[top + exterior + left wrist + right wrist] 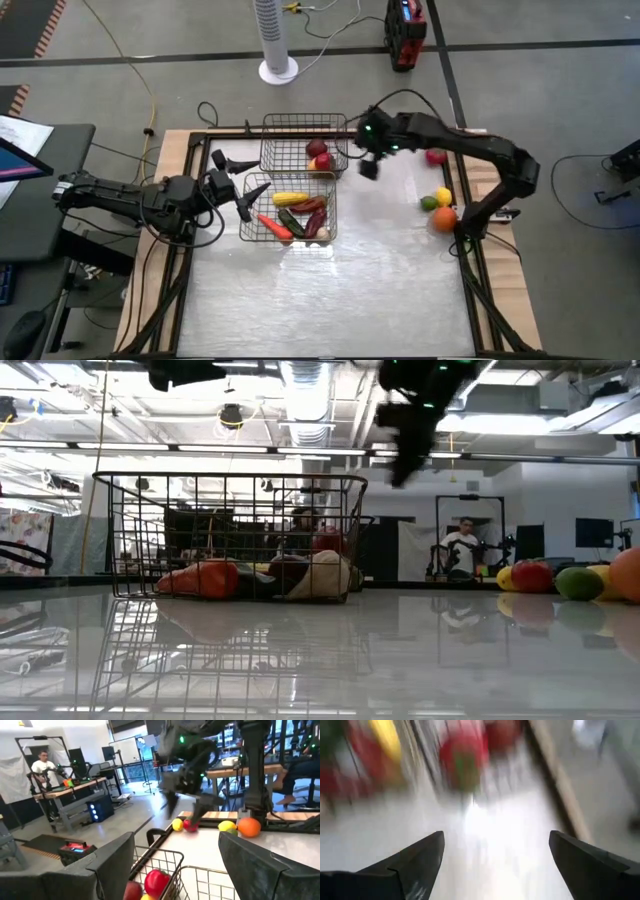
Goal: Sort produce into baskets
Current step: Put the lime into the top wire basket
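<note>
Two black wire baskets stand one behind the other at the table's middle left. The far basket (290, 135) holds red fruits (320, 157). The near basket (252, 225) holds corn (290, 198), a carrot (274, 227) and dark red and green long vegetables (308, 215). A red fruit (436, 157), a yellow one (444, 196), a green one (428, 204) and an orange one (444, 220) lie on the table at the right. My right gripper (366, 162) (495, 855) hangs open and empty in the air just right of the far basket. My left gripper (235, 182) (175, 870) is open and empty, left of the baskets.
The table (380, 290) has a raised black rim (490, 300). Its near half is bare and glossy. A white fan stand (278, 68) and a red device (405, 35) are on the floor beyond the far edge. People show in the room behind.
</note>
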Action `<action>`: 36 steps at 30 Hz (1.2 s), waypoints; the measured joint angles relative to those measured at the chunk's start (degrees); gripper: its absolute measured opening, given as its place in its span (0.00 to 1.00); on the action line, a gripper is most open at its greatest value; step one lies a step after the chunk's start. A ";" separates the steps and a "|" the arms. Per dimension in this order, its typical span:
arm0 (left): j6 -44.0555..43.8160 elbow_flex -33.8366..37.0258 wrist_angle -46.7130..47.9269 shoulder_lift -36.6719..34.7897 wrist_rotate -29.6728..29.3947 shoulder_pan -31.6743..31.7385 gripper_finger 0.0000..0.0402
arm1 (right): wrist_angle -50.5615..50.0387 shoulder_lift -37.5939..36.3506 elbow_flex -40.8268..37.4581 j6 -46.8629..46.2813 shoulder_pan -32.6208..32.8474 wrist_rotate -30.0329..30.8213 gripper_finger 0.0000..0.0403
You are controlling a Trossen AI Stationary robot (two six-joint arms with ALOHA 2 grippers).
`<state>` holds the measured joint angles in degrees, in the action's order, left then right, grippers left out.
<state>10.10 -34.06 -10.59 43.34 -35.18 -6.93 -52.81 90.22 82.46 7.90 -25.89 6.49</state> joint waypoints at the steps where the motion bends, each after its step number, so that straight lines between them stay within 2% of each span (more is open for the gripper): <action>1: -0.01 0.00 0.18 0.01 0.00 0.01 0.69 | -5.77 -0.34 -0.14 -1.77 -0.36 0.14 0.96; 4: 0.01 0.00 0.32 0.01 0.00 0.01 0.69 | -19.60 -0.43 -0.94 -6.04 -1.38 0.92 0.96; 8: -0.30 0.00 0.19 -0.01 0.00 0.01 0.69 | -25.02 -0.70 -7.34 -7.34 -2.06 2.53 0.96; 18: -2.08 0.00 0.99 -0.01 0.13 -0.27 0.69 | -21.09 -0.64 -27.67 -9.07 -3.52 2.58 0.96; 23: -2.31 0.00 0.96 -0.01 0.11 -0.27 0.69 | -17.76 -0.64 -32.93 -9.40 -3.54 2.83 0.96; 26: -2.35 0.00 0.94 -0.01 0.10 -0.27 0.69 | -15.56 -0.64 -35.04 -9.10 -3.52 5.21 0.94; 30: -2.29 0.00 0.90 -0.01 0.07 -0.27 0.69 | -15.15 -0.61 -36.63 -8.08 -3.24 8.68 0.88; 36: -1.79 0.02 0.78 -0.01 0.02 -0.27 0.69 | -13.80 -0.61 -36.70 -7.49 -2.17 10.04 0.71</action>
<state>8.31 -34.04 -9.80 43.33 -35.16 -7.20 -66.61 89.60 45.77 0.40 -28.06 16.53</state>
